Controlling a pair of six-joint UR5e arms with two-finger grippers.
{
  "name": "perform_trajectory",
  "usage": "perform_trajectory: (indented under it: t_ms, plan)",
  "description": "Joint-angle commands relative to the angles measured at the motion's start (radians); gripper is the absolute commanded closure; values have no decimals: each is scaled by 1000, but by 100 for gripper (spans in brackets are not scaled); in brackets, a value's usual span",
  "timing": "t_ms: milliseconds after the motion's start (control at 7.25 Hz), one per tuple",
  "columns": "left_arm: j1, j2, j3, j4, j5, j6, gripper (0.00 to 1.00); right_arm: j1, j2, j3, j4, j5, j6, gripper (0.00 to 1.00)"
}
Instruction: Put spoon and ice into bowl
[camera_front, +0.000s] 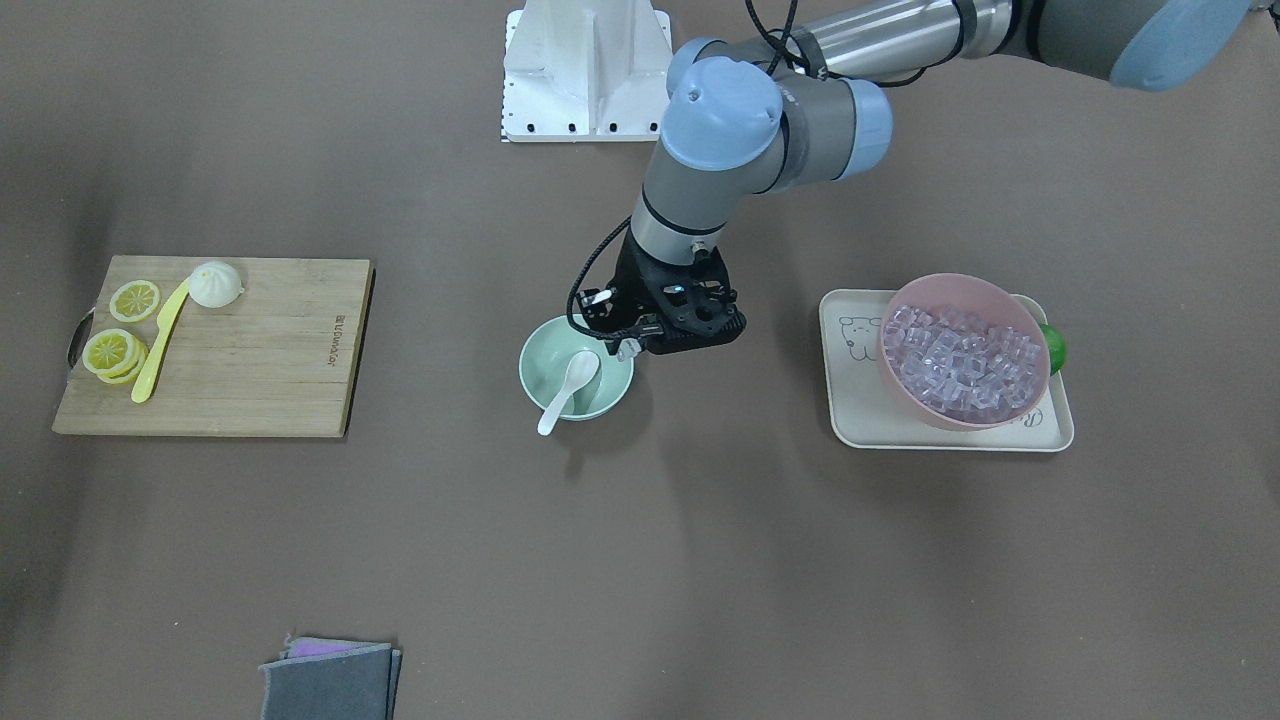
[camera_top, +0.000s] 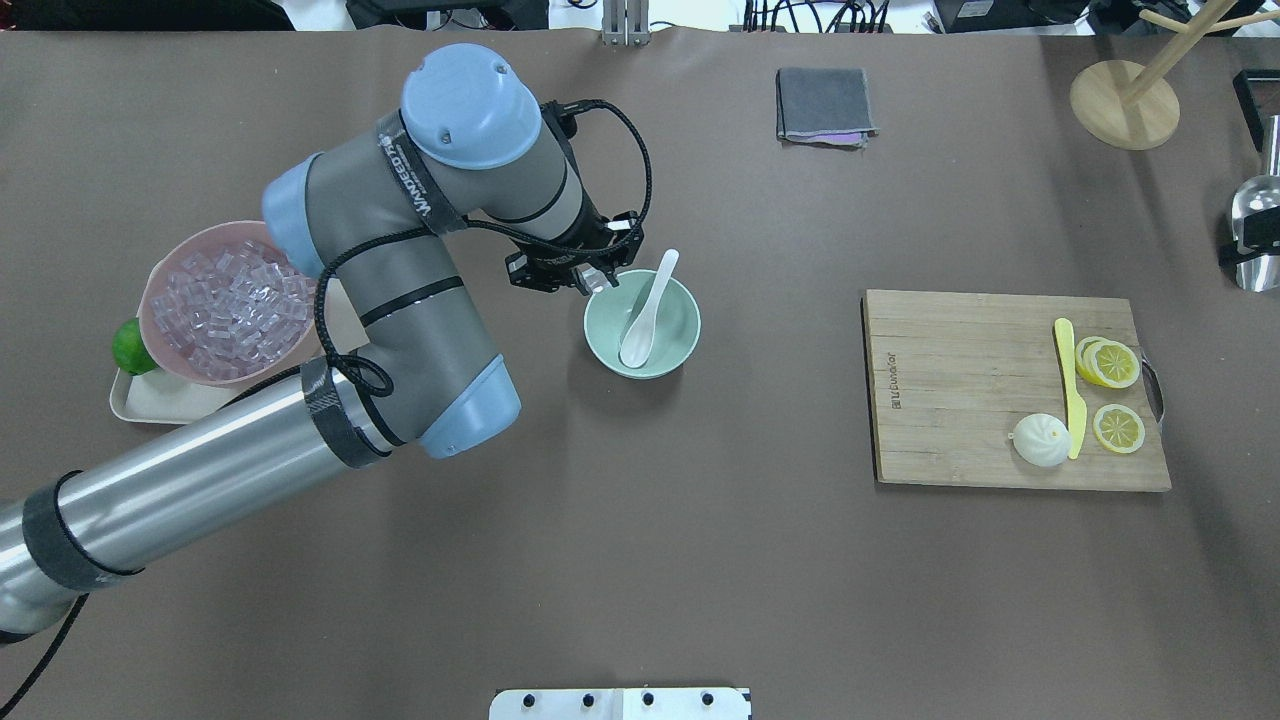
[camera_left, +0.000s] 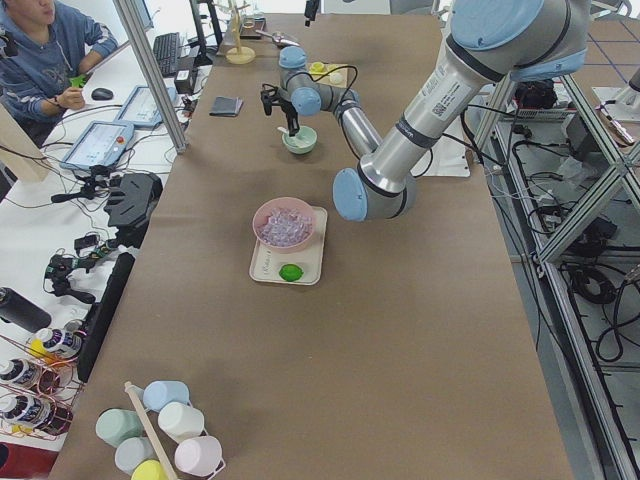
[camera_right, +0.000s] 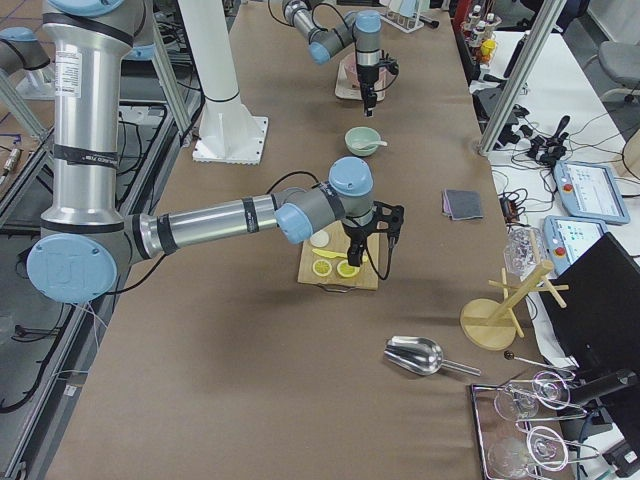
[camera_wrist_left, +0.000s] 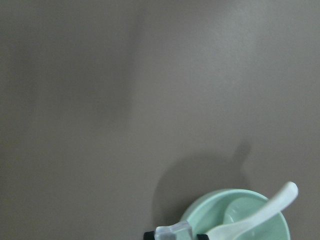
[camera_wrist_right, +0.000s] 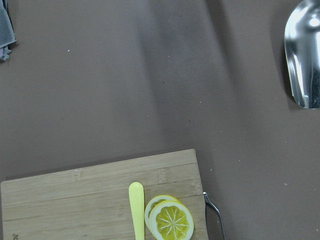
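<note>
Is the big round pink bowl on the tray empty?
No, the big round pink bowl is filled with small clear ice cubes.

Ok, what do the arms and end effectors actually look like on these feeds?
Both match: silver tube links, grey joints, pale-blue round caps. The left arm has a black band with white lettering and a looping black cable running to its black, open-framed left end effector. The right arm and right end effector look the same, also cabled.
</note>
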Motion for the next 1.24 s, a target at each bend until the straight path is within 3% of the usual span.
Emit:
perform_trajectory:
  t_ms: [0, 276, 690, 1103]
  plan:
    - [36, -17, 41, -73, 59, 41, 2, 8, -17, 0, 2, 13, -23, 0]
    - [-2, 43, -11, -67, 46, 153, 2, 37, -15, 6, 3, 38, -37, 0]
    - [-165, 355, -207, -47, -32, 494, 2, 76, -28, -26, -2, 34, -243, 0]
    - [-389, 495, -284, 89, -104, 921, 2, 168, 1, -44, -159, 34, -462, 0]
